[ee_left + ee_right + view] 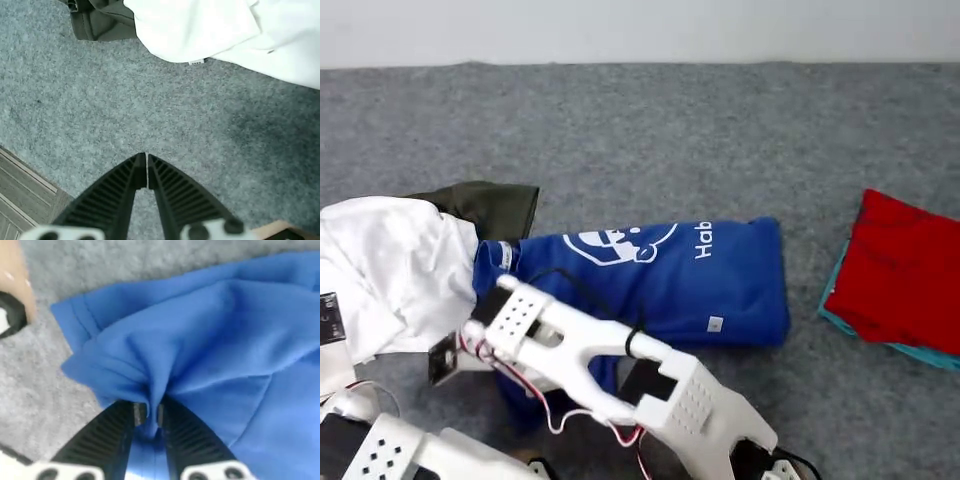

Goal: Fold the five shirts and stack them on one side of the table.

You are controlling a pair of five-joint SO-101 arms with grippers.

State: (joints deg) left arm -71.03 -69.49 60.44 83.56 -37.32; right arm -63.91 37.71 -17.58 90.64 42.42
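Observation:
A blue shirt [670,280] with white print lies partly folded lengthwise in the middle of the grey felt. My right arm [620,360] reaches across its near left end. My right gripper [149,412] is shut on a bunched fold of the blue shirt [225,340]. A crumpled white shirt [390,270] lies at the left, with an olive shirt [490,205] behind it. A folded red shirt [905,270] rests on a teal one [835,310] at the right edge. My left gripper [147,172] is shut on nothing above bare felt, short of the white shirt [225,25] and olive shirt [100,20].
Grey felt [620,130] covers the table, bare across the far half. The left arm's forearm and wrist are at the near left corner. The table's edge and wooden floor [20,195] show close beside the left gripper.

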